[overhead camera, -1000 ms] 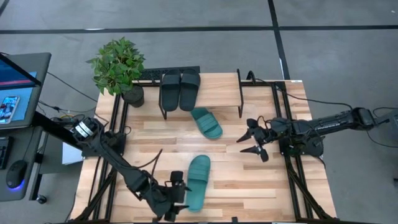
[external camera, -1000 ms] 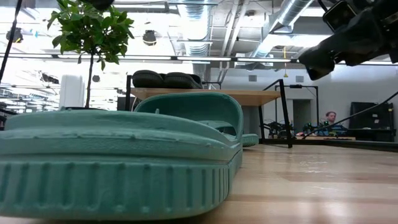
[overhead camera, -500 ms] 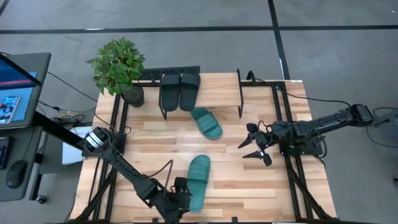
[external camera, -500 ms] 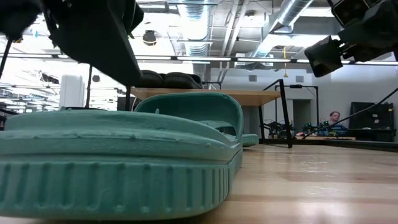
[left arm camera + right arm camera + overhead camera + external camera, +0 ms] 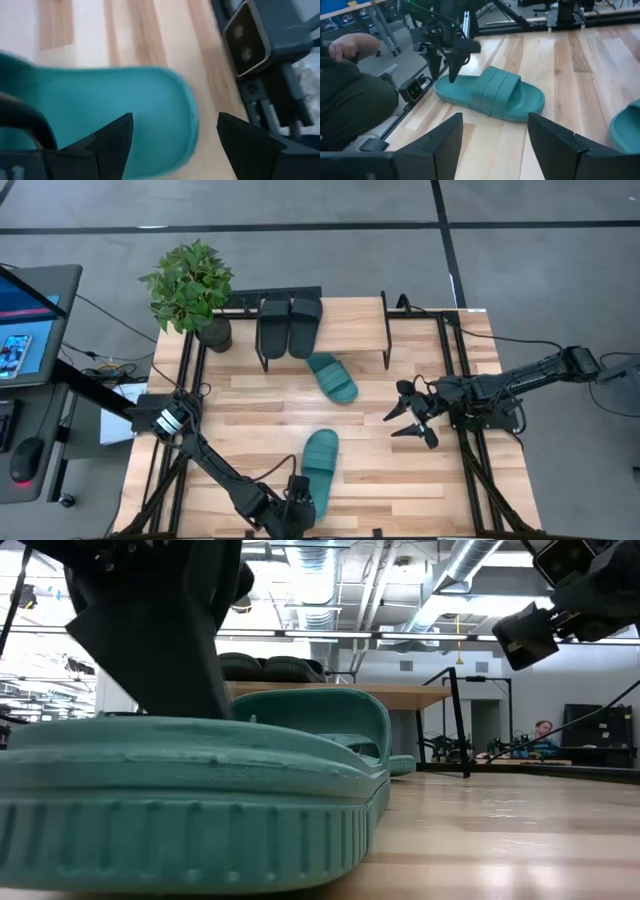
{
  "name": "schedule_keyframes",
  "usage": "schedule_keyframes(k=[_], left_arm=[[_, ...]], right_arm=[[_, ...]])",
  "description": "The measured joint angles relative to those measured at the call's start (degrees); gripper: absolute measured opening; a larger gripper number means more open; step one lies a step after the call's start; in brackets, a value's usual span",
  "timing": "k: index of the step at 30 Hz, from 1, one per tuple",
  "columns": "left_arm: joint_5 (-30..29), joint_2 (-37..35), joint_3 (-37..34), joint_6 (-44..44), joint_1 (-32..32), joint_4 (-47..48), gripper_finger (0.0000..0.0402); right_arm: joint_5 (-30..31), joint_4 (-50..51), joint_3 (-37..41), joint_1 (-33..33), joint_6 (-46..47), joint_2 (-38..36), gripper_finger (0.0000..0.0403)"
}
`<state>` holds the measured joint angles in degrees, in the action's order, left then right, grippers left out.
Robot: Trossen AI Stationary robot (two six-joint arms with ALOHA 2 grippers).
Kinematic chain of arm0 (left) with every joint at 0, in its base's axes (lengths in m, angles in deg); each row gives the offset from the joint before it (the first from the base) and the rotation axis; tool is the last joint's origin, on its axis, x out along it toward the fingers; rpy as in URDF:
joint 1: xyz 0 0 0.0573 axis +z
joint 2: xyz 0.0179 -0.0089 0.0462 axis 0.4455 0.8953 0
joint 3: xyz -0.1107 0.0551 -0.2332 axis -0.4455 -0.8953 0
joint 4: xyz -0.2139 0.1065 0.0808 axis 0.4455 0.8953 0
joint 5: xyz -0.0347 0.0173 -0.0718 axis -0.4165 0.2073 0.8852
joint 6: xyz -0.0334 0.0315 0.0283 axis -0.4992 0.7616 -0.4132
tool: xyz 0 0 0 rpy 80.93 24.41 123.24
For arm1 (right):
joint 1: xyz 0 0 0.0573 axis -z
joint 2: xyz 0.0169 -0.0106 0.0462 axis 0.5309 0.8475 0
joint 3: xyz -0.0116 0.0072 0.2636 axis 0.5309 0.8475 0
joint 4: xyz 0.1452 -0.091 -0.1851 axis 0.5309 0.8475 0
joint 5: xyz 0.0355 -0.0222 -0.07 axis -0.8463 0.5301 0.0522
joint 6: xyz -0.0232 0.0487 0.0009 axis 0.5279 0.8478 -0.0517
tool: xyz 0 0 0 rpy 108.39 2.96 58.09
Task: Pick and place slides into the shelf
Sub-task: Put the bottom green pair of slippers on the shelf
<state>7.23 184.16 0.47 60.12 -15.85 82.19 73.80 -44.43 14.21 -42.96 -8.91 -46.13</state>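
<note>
The left pincer [image 5: 300, 502] hangs right over the heel end of the near teal slide [image 5: 318, 467], with its two fingers spread wide, one on each side of the heel edge. It looks like it is lining up to grab that slide, but it is not pinching it yet. The slide lies flat on the desk [image 5: 370, 470], toe pointing away from the pincer toward the shelf [image 5: 345, 320].

The right pincer [image 5: 412, 420] waits off to the side, up in the air, well apart from both teal slides. Its fingers are spread too, and it holds nothing.

The second teal slide [image 5: 332, 377] lies on the desk farther from the left pincer, just in front of the shelf and a bit crooked. The two black slides [image 5: 289, 325] already sit side by side on the shelf top, so there is bare plank left next to them.

A potted plant [image 5: 190, 285] stands beside the shelf, on the left arm's side. I think the crooked teal slide is the main thing in the way, since it lies between the near slide and the shelf. A person [image 5: 350, 95] sits close by the desk edge.
</note>
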Motion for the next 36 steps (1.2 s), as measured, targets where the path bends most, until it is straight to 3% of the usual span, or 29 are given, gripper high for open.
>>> schedule_keyframes(k=[31,36], left_arm=[[2.6,1.5,-1.2,-7.1,2.6,0.5,0.0274],[4.9,1.3,-4.4,-8.1,3.4,-3.7,0.0229]], right_arm=[[0.0,0.2,0.0,0.0,1.1,0.0,0.0215],[0.0,0.1,0.0,0.0,1.1,0.1,0.0215]])
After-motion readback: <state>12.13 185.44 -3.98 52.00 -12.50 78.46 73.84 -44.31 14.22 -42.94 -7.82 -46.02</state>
